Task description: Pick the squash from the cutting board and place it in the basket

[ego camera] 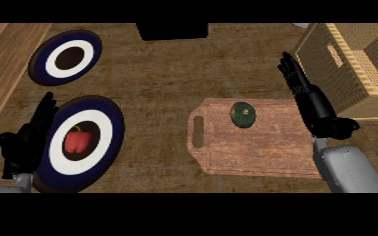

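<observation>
A dark green round squash (pixel 243 115) sits on the upper middle of the wooden cutting board (pixel 251 152). My right hand (pixel 314 102) hangs to the right of the squash, over the board's right edge, fingers straight and pointing away, holding nothing. The woven basket (pixel 347 67) stands at the far right, just beyond that hand. My left hand (pixel 26 142) rests open at the left edge, beside the near plate.
A blue and white plate (pixel 103 145) at the lower left carries a red pepper (pixel 79 141). A second ringed plate (pixel 66 57) lies at the upper left. A black box (pixel 172 31) stands at the back centre. A wooden ledge (pixel 18 50) runs along the left.
</observation>
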